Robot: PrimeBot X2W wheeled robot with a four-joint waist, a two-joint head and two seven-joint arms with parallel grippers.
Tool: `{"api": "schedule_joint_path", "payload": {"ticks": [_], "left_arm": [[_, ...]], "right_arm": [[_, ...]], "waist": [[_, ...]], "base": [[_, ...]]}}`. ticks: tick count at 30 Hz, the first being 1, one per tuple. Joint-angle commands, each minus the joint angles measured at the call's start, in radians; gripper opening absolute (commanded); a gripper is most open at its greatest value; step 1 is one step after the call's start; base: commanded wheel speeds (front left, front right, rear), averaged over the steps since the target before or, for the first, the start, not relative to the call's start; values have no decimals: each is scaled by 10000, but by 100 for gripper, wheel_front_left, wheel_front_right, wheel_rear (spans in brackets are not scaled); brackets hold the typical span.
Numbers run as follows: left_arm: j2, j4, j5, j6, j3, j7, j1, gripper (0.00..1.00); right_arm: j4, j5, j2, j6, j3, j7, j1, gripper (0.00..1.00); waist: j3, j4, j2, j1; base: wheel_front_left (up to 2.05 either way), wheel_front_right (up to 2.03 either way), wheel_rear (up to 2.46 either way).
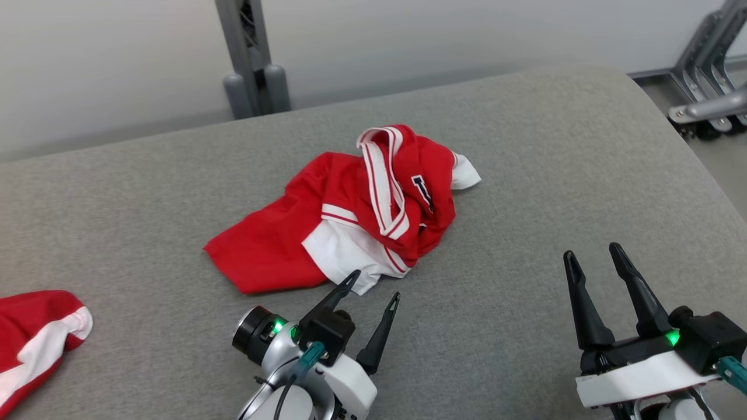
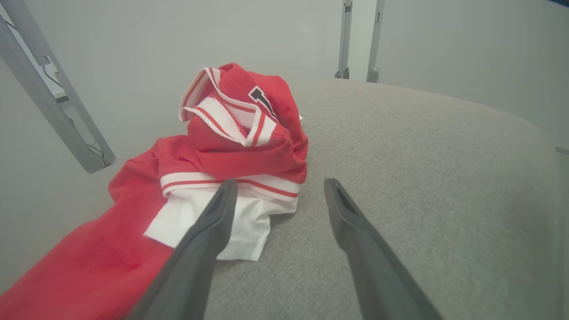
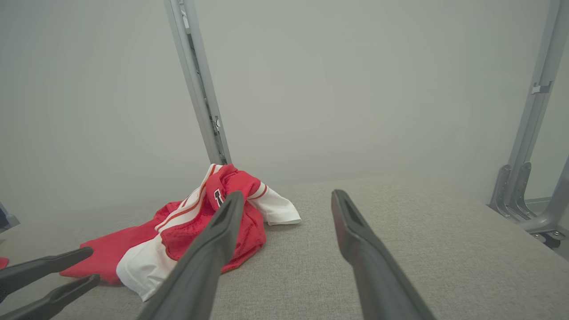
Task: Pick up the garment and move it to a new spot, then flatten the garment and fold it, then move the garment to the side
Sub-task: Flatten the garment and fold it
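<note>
A crumpled red and white garment (image 1: pixel 350 210) lies in a heap on the grey padded table (image 1: pixel 525 175), slightly left of centre. My left gripper (image 1: pixel 376 286) stands open just in front of the heap's white near edge, one fingertip close to the cloth. The left wrist view shows the garment (image 2: pixel 222 151) bunched ahead and left of the open left gripper (image 2: pixel 280 186). Well to the right of the heap, my right gripper (image 1: pixel 592 254) is open with nothing between its fingers. Beyond the right gripper (image 3: pixel 284 198), the garment (image 3: pixel 200 222) sits to its left.
Another red and white cloth (image 1: pixel 35 338) lies at the table's near left edge. A grey metal post (image 1: pixel 251 58) stands behind the table's far edge, and metal frame legs (image 1: pixel 706 70) stand at the far right. Bare table surface lies to the right of the heap.
</note>
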Motion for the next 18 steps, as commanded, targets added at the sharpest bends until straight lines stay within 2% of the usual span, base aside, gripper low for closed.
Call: {"api": "schedule_joint_path", "payload": {"ticks": [1, 5, 9, 13, 18], "left_arm": [[60, 389, -205, 12, -302, 95, -428, 100], [58, 936, -430, 39, -698, 327, -970, 100], [60, 1674, -602, 370, -971, 463, -1540, 100], [58, 2222, -996, 504, -1095, 523, -1981, 100], [56, 2958, -1074, 1059, -1276, 779, -2402, 100]], "right_arm": [[-57, 82, -55, 1, -15, -10, -204, 100], [-76, 123, -24, 1, -16, -10, -368, 100], [-94, 180, 38, 1, -9, -10, -537, 100], [-119, 245, 93, 1, -34, -10, -690, 100], [-173, 277, 130, 1, -65, -9, -798, 100]], "waist": [[423, -407, 0, 0], [712, -641, 0, 0], [1054, -902, 0, 0], [1320, -1100, 0, 0], [1527, -1195, 0, 0]], "base": [[0, 0, 0], [0, 0, 0], [0, 0, 0], [0, 0, 0], [0, 0, 0]]}}
